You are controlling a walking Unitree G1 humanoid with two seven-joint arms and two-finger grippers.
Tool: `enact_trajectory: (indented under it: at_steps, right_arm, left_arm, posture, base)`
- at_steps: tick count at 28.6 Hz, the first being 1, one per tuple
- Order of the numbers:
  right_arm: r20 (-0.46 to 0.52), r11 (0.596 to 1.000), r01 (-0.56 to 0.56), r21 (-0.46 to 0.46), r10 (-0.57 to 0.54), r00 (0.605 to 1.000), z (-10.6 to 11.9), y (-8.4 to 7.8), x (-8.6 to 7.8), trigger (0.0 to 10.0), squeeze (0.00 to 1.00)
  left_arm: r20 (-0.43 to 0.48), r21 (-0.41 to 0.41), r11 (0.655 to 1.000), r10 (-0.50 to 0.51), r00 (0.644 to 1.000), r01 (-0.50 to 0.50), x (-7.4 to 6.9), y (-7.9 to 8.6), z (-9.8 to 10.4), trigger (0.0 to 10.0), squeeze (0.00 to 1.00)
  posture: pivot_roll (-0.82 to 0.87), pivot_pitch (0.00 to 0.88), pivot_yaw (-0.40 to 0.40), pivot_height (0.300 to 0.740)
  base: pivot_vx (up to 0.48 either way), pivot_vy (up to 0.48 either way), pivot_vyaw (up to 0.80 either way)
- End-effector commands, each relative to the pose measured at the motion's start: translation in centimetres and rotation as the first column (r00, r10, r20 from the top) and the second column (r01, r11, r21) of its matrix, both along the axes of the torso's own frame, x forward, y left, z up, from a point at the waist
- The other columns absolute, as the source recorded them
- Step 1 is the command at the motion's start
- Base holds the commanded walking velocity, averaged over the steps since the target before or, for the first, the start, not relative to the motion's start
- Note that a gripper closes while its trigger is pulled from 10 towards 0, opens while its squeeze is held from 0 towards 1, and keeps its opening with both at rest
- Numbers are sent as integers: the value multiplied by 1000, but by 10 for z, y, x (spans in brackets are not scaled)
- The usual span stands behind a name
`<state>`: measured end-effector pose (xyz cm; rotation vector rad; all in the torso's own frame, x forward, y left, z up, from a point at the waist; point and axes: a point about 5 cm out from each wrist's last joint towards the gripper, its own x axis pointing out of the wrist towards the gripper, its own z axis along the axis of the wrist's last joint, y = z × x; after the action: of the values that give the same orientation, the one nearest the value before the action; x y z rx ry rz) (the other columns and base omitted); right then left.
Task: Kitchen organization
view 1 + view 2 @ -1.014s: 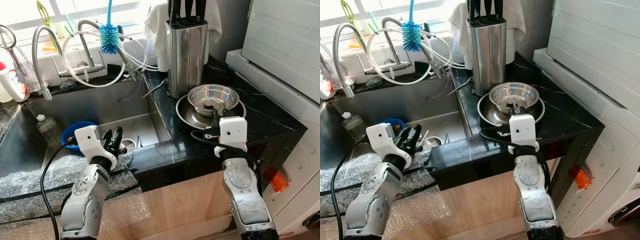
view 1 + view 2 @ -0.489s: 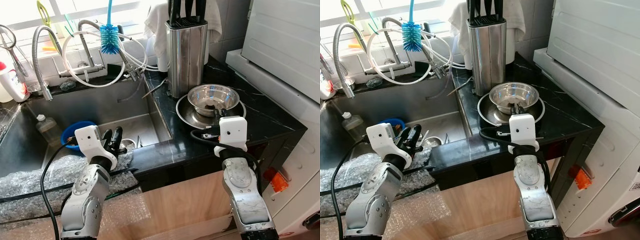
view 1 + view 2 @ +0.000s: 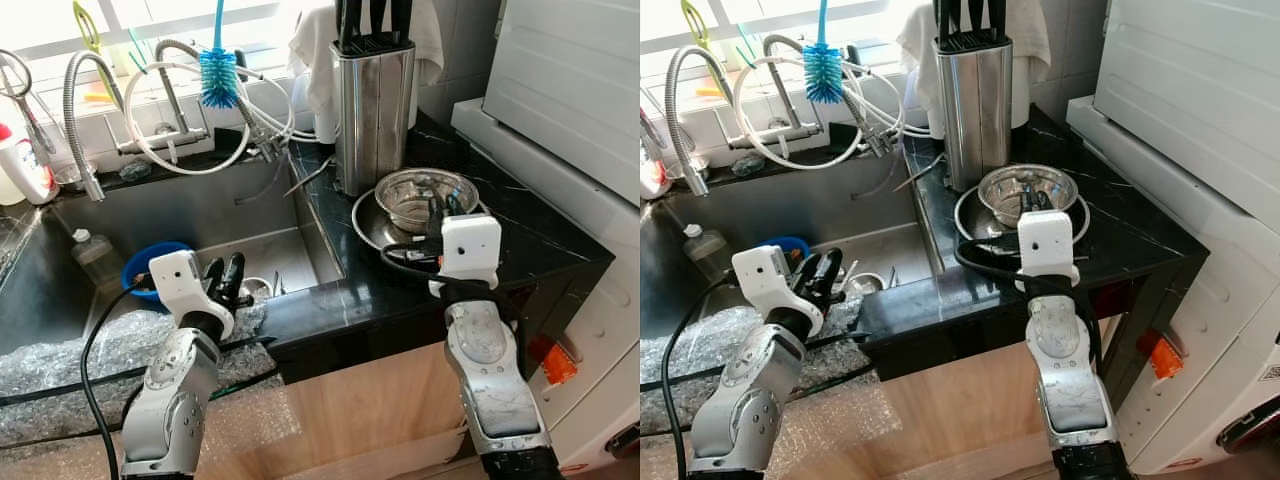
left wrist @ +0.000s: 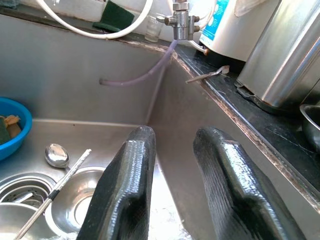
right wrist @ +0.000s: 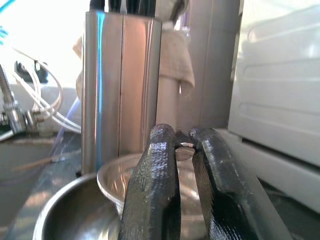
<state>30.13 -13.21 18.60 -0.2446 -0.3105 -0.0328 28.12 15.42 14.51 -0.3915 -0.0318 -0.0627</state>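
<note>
1. the steel bowl [image 3: 426, 196] sits nested in a wider pan [image 3: 372, 226] on the black worktop [image 3: 530, 240], just before the knife block [image 3: 374, 100].
2. the right end effector [image 3: 438, 209] hangs over the bowl's near rim with its fingers nearly together, lifting up from the bowl.
3. the left end effector [image 3: 224, 275] waits open and idle over the sink [image 3: 180, 215], near a blue bowl [image 3: 140, 266] and a spoon [image 4: 56, 155].
</note>
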Motion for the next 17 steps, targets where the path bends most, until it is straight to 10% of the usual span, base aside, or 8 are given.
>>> enact_trajectory:
  at_steps: [1, 17]
  right_arm:
    - [50, 1000, -29, 10, 29, 998, 16, 7, -1, 0, 0]
    - [51, 869, -400, 291, 404, 913, 42, 57, -12, 627, 0]
  left_arm:
    - [16, 19, 1000, 19, 1000, -19, 2, 2, 3, 10000, 0]
    - [18, 17, 999, 26, 999, -27, 2, 2, 2, 10000, 0]
  posture:
    - [-110, 0, 123, 740]
    - [-111, 0, 115, 740]
  base:
    - [0, 0, 0]
    - [0, 0, 0]
